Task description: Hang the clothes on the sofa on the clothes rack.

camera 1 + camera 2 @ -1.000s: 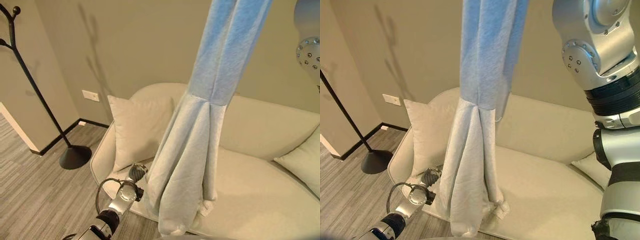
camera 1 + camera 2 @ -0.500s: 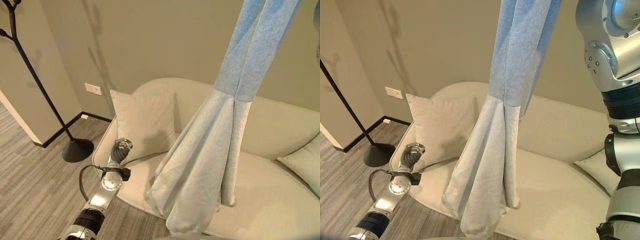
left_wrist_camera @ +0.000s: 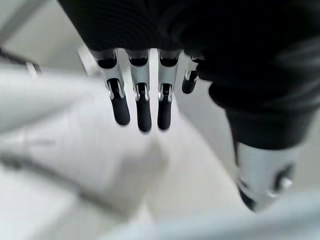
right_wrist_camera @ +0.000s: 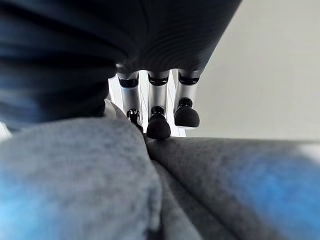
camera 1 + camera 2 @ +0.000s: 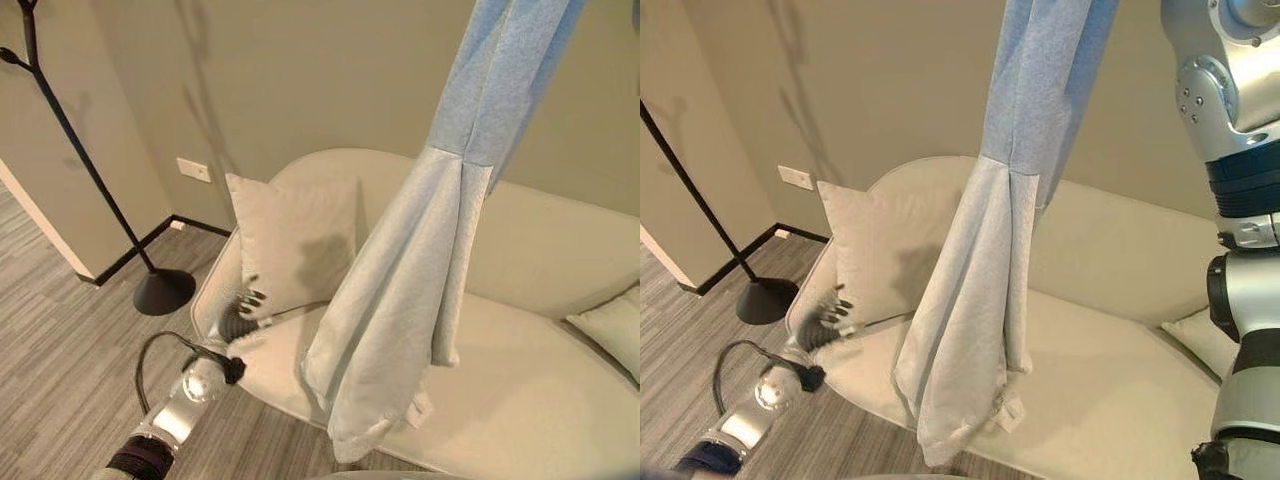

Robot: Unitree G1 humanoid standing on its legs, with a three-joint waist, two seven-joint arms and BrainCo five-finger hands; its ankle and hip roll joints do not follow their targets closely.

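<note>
Garment: long pale grey and blue fleece garment point(image 5: 400, 300), hanging above cream sofa point(image 5: 540, 300)
Right robot hand point(image 4: 155, 100): clamped on garment's top
Left robot hand point(image 5: 240, 318): fingers straight, by square beige cushion point(image 5: 295, 240)
Rack: black coat rack point(image 5: 90, 190), well apart

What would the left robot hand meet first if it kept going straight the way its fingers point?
Probably the cream cushion at the sofa's end; the left robot hand, fingers straight, points toward it from just in front, though depth is uncertain.
</note>
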